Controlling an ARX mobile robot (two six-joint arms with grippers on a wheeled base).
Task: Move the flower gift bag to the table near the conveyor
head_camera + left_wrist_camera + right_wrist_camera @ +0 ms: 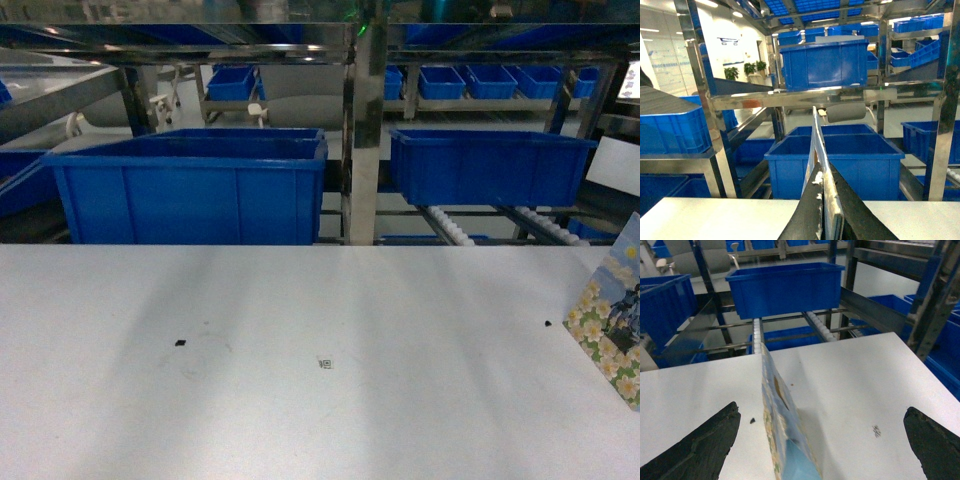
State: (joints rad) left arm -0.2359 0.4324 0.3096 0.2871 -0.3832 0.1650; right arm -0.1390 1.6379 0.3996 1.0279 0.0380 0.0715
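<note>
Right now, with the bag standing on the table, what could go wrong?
The flower gift bag stands thin and edge-on between the wide-open fingers of the right gripper; a nudge may topple it. In the head view the frame's right side cuts it off, so it may be hard to track there.

a flowered gift bag (610, 335) stands at the white table's (300, 400) right edge; blue bins (190, 190) sit on the steel conveyor (360, 130) behind.

White table (300, 420) bears flower gift bag (610, 320), square marker (325, 363).
</note>
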